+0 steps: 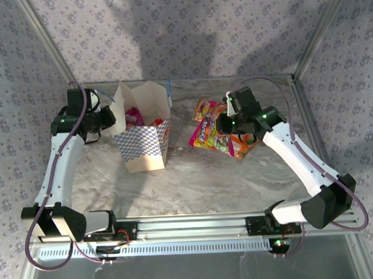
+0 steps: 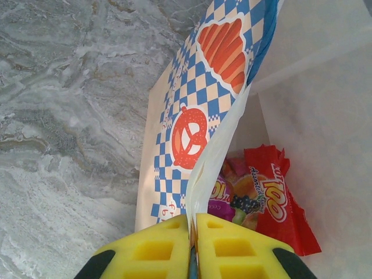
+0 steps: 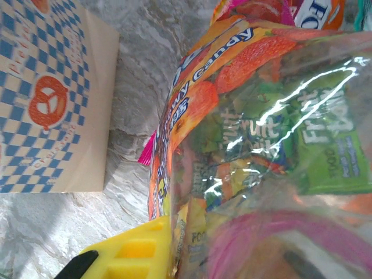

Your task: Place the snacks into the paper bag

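Grey marbled tabletop [image 1: 206,181] sits inside walls [image 1: 201,29] papered in a pale flower pattern, with a metal rail [image 1: 196,228] along the near edge

The left gripper [image 2: 193,224] has its yellow pads pressed together on the rim of the paper bag [image 2: 192,116], pinching that thin top edge so the mouth stands open. The bag stands upright at the left middle of the table, its blue-and-white check band with pretzel prints facing outward. Inside it lie a red packet [image 2: 279,197] and a purple packet [image 2: 224,195], side by side against the bottom.

The right gripper [image 1: 227,123] is closed on the big multicoloured packet [image 3: 261,145]; one yellow finger [image 3: 136,253] presses its pink-edged side, while the other is hidden behind the plastic. That packet lies right of the bag, apart from it. An orange packet [image 1: 207,108] lies just behind it.

The left arm [image 1: 59,168] rises from its base at the near left, wrist turned right towards the bag. The right arm [image 1: 297,160] bends out at the right edge, and its forearm slants back and left to the packets
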